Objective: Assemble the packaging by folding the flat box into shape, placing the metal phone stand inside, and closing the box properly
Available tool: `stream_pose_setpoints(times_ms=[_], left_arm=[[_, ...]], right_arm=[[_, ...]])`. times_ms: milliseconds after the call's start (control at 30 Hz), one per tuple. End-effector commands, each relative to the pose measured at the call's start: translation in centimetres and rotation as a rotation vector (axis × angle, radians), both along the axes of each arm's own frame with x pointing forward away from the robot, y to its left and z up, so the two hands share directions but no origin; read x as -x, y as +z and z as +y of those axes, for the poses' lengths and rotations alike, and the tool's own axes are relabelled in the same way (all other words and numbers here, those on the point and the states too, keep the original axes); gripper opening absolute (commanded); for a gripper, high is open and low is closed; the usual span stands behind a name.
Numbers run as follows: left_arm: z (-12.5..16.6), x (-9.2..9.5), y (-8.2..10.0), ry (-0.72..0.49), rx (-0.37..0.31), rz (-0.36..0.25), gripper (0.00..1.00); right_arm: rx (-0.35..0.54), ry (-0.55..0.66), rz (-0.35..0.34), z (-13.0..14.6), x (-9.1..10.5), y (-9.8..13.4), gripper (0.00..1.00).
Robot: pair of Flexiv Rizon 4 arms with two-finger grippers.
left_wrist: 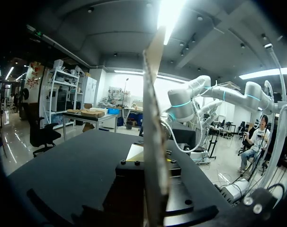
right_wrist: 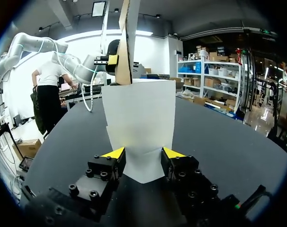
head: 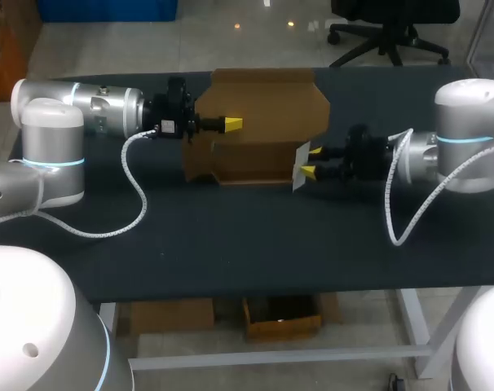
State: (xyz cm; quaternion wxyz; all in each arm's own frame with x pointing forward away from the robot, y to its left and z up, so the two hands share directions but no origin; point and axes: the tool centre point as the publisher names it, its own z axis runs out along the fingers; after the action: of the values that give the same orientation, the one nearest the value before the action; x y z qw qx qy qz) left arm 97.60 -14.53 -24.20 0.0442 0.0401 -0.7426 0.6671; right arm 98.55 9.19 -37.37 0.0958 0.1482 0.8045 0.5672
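Left gripper (head: 231, 124): pressed together on an upright brown panel (left_wrist: 155, 142) of the cardboard box (head: 263, 98). The left wrist view shows that panel edge-on, running straight down into the middle of the gripper body. From the right wrist view, 1 yellow fingertip (right_wrist: 112, 59) sits against the panel's face; the other is hidden behind the panel. The left arm (head: 84, 106) comes in from the left and lies level above the table (head: 231, 244), reaching to the box's left side.

Right gripper (head: 310, 161): spread. Its 2 yellow tips stand apart, with a white flap (right_wrist: 141, 113) at the box's right end between them. The flap stands upright, its broad face turned toward the gripper, and it narrows where it drops between the tips, its edges just beside them. The right arm (head: 463, 138) enters from the right, also level above the table.

Cardboard box: brown, partly folded, resting on the far middle of the table, between the 2 grippers. Its near part forms a shallow open tray (head: 251, 163) with low walls raised. A wide brown flap (head: 263, 81) extends from the tray toward the table's far edge, and the left gripper reaches in over the box's left part
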Motion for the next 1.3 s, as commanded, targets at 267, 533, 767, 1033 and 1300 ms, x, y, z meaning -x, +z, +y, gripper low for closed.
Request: stream_pose_setpoints(times_ms=[267,533,767,1033,1300], left_arm=[[0.1,-0.1,-0.5,-0.003,0.001,0.000,0.00],[0.1,-0.1,-0.5,-0.003,0.001,0.000,0.00],[0.1,-0.1,-0.5,-0.003,0.001,0.000,0.00],[0.1,-0.1,-0.5,-0.003,0.001,0.000,0.00],[0.1,-0.1,-0.5,-0.003,0.001,0.000,0.00]], right_arm=[[-0.022,-0.116,-0.001,-0.2,0.6,-0.3,0.47],[-0.026,-0.147,0.005,0.2,0.8,-0.4,0.46],[-0.028,-0.180,0.000,0.6,0.8,-0.3,0.47],[0.004,-0.215,-0.022,0.9,0.5,0.3,0.47],[0.018,-0.253,-0.025,0.9,0.5,0.3,0.47]])
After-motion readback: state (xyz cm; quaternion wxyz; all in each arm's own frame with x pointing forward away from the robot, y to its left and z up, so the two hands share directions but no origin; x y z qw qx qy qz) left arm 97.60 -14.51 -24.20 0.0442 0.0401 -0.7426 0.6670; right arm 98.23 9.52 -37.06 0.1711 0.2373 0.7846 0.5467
